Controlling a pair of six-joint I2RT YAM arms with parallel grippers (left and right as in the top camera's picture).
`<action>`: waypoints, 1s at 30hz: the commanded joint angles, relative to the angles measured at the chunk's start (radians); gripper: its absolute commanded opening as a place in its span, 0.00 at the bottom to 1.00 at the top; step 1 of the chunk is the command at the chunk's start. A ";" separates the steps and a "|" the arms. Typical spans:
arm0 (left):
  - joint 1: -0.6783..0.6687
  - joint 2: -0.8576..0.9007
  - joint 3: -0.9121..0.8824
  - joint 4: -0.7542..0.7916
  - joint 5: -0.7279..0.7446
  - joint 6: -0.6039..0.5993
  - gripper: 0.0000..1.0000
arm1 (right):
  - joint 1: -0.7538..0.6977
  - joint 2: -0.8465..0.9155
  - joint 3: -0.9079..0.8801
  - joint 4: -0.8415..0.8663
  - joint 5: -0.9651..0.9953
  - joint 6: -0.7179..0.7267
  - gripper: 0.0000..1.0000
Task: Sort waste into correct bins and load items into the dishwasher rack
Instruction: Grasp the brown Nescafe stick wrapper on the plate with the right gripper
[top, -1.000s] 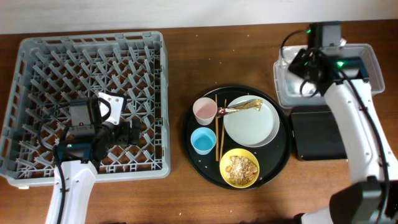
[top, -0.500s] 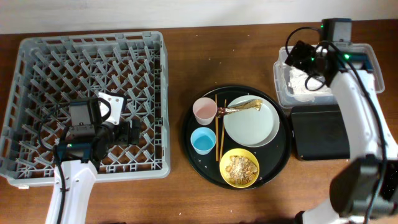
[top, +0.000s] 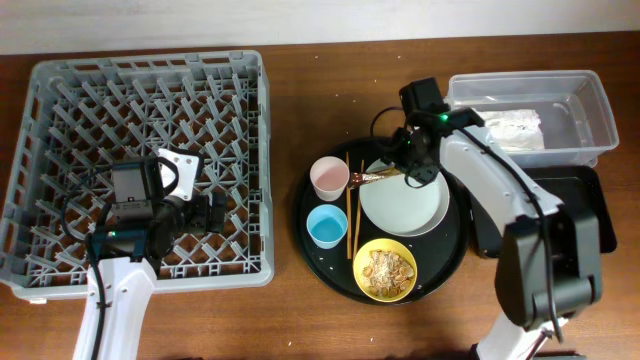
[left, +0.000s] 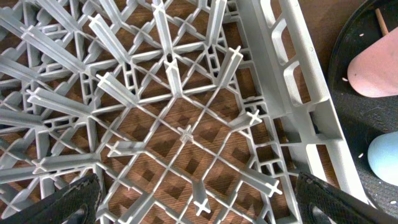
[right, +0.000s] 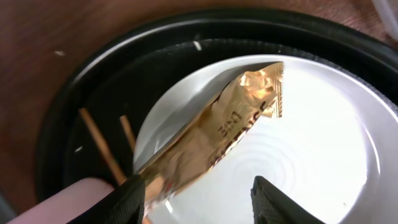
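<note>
The overhead camera looks straight down on everything. The wrist cameras sit close: left above the large grey pegged plastic crate (left: 180, 130), right above the wide pale plate (right: 311, 162), both also seen overhead.

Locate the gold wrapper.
Overhead, the gold wrapper lies across the upper-left rim of the plate, right of the pink cup, beneath the open right gripper.

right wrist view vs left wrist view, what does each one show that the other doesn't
Only the right wrist view shows the gold-brown wrapper lying across the white plate. Only the left wrist view shows the dishwasher rack with its upright pegs, plus the edge of the light-blue cup. Both views catch part of the pink cup and the round black tray.
</note>
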 joint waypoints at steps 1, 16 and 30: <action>0.005 0.003 0.023 0.002 0.018 -0.005 0.99 | 0.006 0.093 -0.009 0.019 0.038 0.011 0.55; 0.005 0.003 0.023 0.002 0.018 -0.005 0.99 | -0.016 -0.006 0.108 -0.162 0.036 -0.184 0.04; 0.005 0.003 0.023 0.002 0.018 -0.005 0.99 | -0.015 -0.224 0.128 -0.292 0.009 -0.278 0.04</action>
